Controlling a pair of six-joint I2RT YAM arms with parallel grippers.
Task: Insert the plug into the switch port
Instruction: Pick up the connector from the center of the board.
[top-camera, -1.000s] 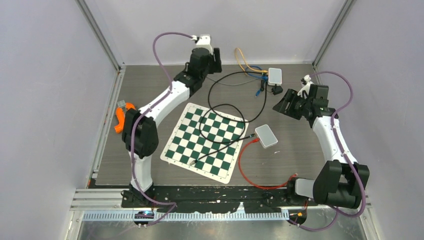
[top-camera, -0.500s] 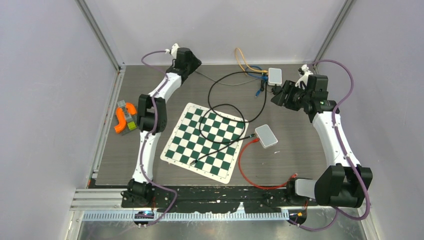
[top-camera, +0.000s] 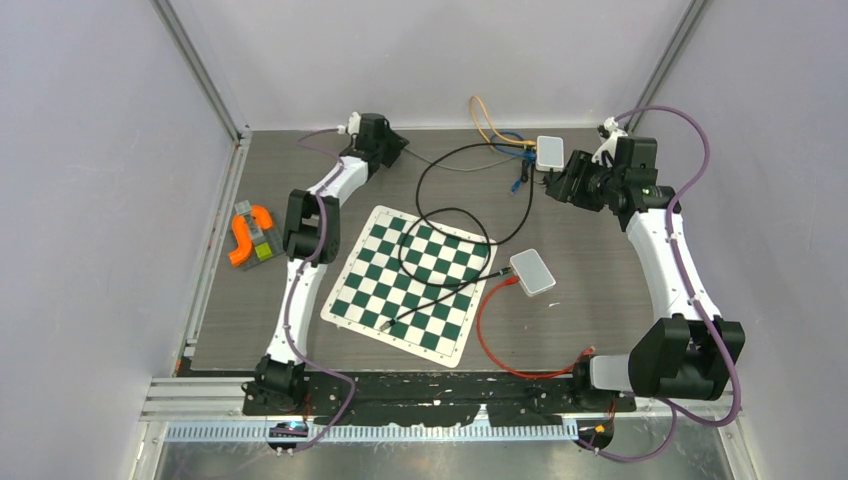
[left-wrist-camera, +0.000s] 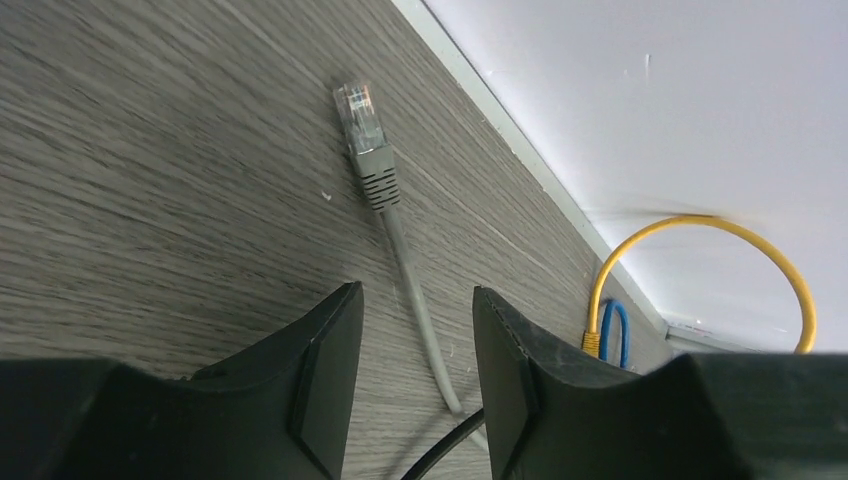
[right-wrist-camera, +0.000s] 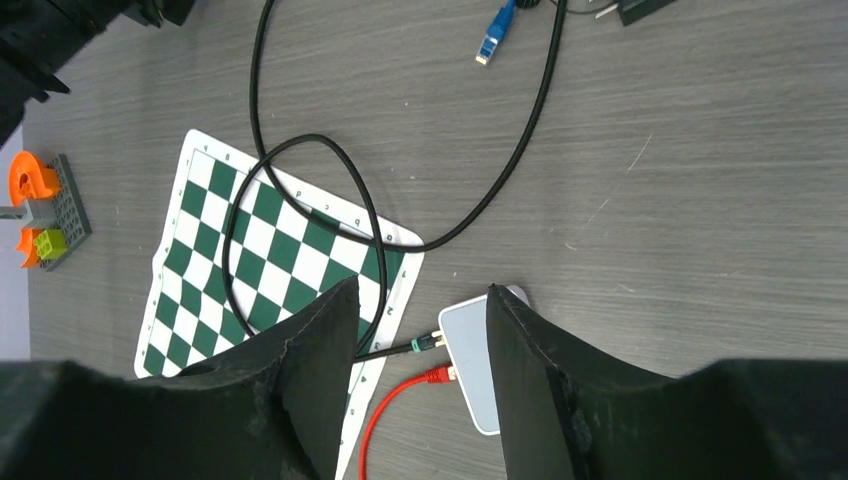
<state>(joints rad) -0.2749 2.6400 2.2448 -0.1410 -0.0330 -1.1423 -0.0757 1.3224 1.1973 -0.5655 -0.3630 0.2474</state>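
Note:
A grey cable ends in a grey plug (left-wrist-camera: 362, 130) with a clear tip, lying loose on the table near the back wall. My left gripper (left-wrist-camera: 415, 295) is open and low over this cable, one finger on each side, not touching it. In the top view the left gripper (top-camera: 393, 146) is at the far back left and the grey cable (top-camera: 450, 163) runs right from it. One white switch (top-camera: 549, 152) sits at the back with yellow and blue cables. A second switch (top-camera: 532, 271) holds a black and a red plug. My right gripper (top-camera: 558, 186) hovers open and empty beside the rear switch.
A green-and-white chessboard mat (top-camera: 375, 290) lies mid-table with a black cable (top-camera: 430, 215) looped over it. A loose blue plug (right-wrist-camera: 492, 40) lies near the rear switch. An orange toy block (top-camera: 245, 235) sits at the left edge. The back wall is close behind the grey plug.
My left arm stretched out and swung its gripper left and down to the grey cable, its jaws narrowing. My right gripper moved back toward the rear switch.

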